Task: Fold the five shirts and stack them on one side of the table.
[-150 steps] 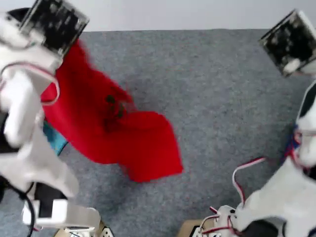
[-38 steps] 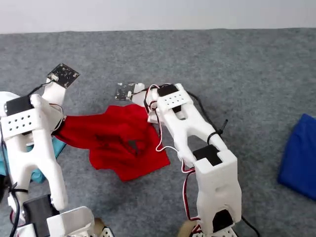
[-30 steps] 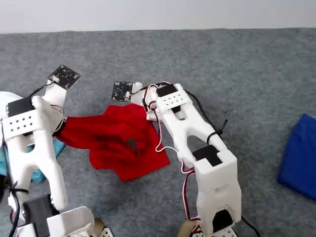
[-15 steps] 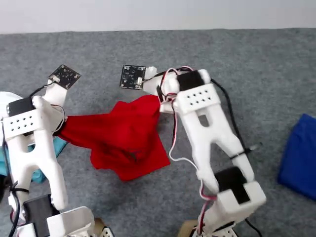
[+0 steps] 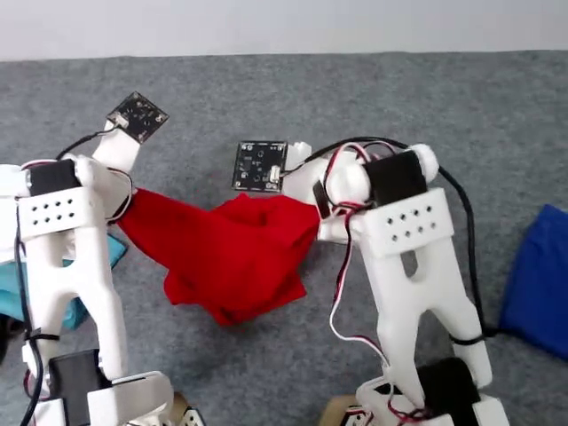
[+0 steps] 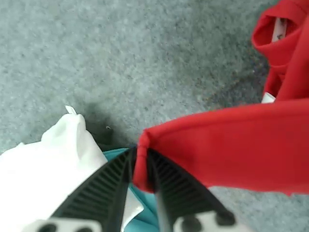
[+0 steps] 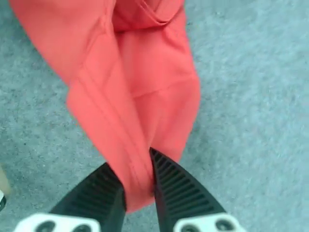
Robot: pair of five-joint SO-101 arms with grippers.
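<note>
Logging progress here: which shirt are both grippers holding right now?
The red shirt, stretched between the left gripper and the right gripper; the blue shirt lies apart, untouched.

Likely a robotics lab: a bench [image 5: 399,98] covered in grey felt, a plain white wall [image 5: 266,22] behind, left arm [image 5: 67,257] and right arm [image 5: 417,266] of white plastic with bare wiring [image 5: 342,293] and exposed circuit boards [image 5: 260,166].

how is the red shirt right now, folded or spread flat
Neither: the red shirt is bunched and creased, pinched at opposite ends by the left pincer and right pincer.
</note>
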